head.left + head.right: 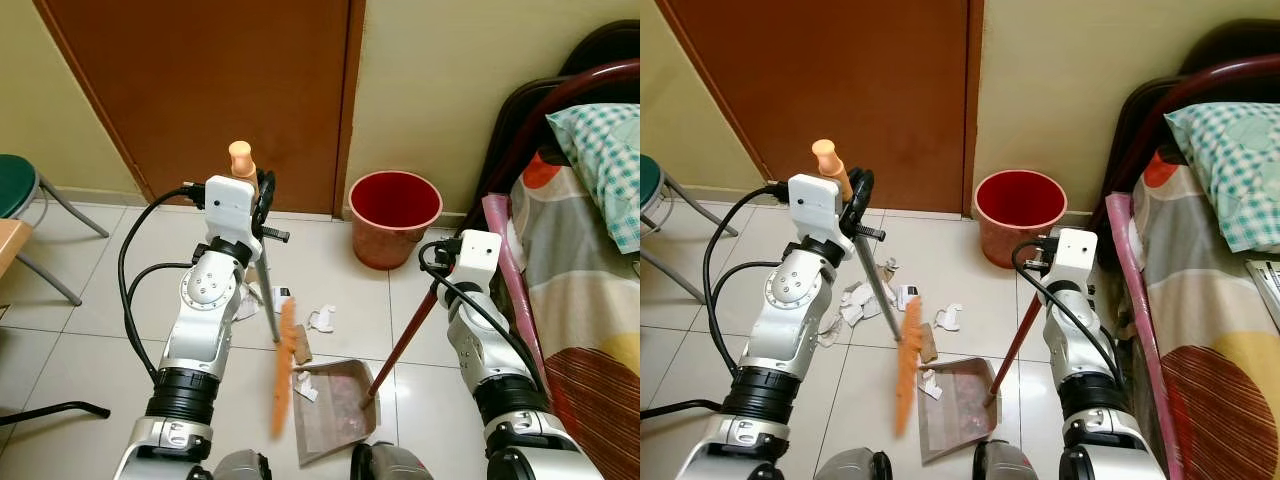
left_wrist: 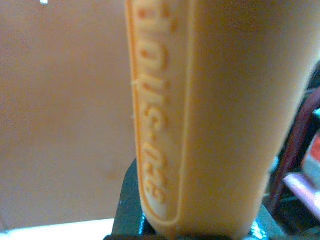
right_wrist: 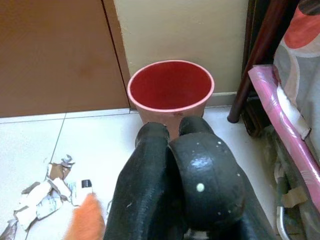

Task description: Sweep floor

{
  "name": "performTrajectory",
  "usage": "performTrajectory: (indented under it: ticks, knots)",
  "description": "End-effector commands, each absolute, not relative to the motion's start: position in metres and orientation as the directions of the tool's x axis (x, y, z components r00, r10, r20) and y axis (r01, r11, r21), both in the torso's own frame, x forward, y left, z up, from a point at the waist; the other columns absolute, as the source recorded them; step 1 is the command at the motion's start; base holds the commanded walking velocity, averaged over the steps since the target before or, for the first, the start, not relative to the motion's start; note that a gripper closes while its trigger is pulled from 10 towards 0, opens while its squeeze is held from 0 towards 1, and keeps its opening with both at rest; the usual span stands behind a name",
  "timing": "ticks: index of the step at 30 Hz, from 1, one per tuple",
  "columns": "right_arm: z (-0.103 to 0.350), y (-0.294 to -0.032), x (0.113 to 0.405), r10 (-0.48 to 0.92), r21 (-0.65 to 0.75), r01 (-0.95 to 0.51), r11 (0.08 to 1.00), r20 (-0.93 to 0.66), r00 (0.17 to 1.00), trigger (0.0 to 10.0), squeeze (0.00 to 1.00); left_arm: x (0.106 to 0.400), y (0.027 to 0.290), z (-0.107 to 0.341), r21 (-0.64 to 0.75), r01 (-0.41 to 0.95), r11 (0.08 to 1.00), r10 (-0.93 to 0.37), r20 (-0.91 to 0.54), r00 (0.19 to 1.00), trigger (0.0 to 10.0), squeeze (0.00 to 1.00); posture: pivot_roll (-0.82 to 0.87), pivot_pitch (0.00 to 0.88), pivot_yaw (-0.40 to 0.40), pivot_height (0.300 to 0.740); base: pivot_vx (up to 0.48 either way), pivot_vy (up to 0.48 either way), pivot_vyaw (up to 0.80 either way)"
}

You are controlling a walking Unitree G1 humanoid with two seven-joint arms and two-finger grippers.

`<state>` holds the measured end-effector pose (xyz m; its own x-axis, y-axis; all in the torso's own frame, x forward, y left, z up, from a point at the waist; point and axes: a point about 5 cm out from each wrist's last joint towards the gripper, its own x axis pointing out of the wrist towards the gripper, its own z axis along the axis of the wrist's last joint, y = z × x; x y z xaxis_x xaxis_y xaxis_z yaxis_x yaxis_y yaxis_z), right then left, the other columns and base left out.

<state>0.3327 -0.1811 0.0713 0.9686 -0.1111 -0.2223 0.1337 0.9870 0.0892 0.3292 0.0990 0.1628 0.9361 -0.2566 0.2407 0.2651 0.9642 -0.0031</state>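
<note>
My left gripper (image 1: 262,203) is shut on the broom's metal pole just below its orange grip (image 1: 241,158), which looms close in the left wrist view (image 2: 200,115). The blurred orange bristles (image 1: 284,368) hang at the dustpan's left edge. The grey dustpan (image 1: 336,398) lies on the tiles with paper bits and dirt in it. Its dark red handle (image 1: 404,342) rises to my right gripper (image 1: 441,284), which is shut on it; the black fingers (image 3: 150,190) press together. Torn paper scraps (image 1: 862,300) lie on the floor past the broom.
A red bucket (image 1: 394,215) stands against the wall beside the brown door (image 1: 200,80). A bed (image 1: 590,290) with a dark frame borders the right. A green stool (image 1: 15,185) and a wooden corner (image 1: 10,240) sit at the left. A black bar (image 1: 50,410) lies on the floor.
</note>
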Motion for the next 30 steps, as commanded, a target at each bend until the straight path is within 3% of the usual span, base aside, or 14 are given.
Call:
performTrajectory:
  ticks: [1,6,10,19,22,27,30]
  knots:
    - [0.079,-0.181,0.336,-0.121,0.117,0.146,0.982,-0.194,0.973,10.0,0.0,0.326,0.084,0.173,-0.067,0.305,0.95,-0.275,0.281,0.919,10.0,0.0,-0.03,0.101,-0.01,0.74,0.0,0.0,0.0]
    - [0.082,-0.177,0.337,-0.123,0.114,0.145,0.983,-0.183,0.975,10.0,0.0,0.321,0.061,0.177,-0.142,0.352,0.925,-0.302,0.287,0.909,10.0,0.0,-0.03,0.098,-0.013,0.74,0.0,0.0,0.0]
    - [0.082,-0.179,0.338,-0.137,0.098,0.157,0.983,-0.181,0.974,10.0,0.0,0.321,0.062,0.185,-0.151,0.351,0.924,-0.293,0.313,0.904,10.0,0.0,-0.03,0.098,-0.013,0.74,0.0,0.0,0.0]
    - [0.084,-0.189,0.337,-0.193,0.058,0.204,0.977,-0.15,0.97,10.0,0.0,0.332,0.103,0.226,-0.143,0.254,0.956,-0.177,0.407,0.896,10.0,0.0,-0.03,0.098,-0.013,0.74,0.0,0.0,0.0]
    - [0.086,-0.194,0.337,-0.22,0.027,0.225,0.974,-0.136,0.966,10.0,0.0,0.335,0.129,0.254,-0.119,0.196,0.973,-0.118,0.473,0.873,10.0,0.0,-0.03,0.098,-0.013,0.74,0.0,0.0,0.0]
    - [0.085,-0.195,0.337,-0.221,0.026,0.226,0.974,-0.139,0.965,10.0,0.0,0.334,0.142,0.265,-0.057,0.162,0.985,-0.112,0.502,0.858,10.0,0.0,-0.01,0.09,-0.02,0.74,0.0,0.0,0.0]
    - [0.084,-0.194,0.337,-0.192,0.045,0.201,0.979,-0.148,0.97,10.0,0.0,0.332,0.151,0.249,0.018,0.13,0.991,-0.123,0.463,0.878,10.0,0.0,-0.01,0.081,-0.021,0.74,0.0,0.0,0.0]
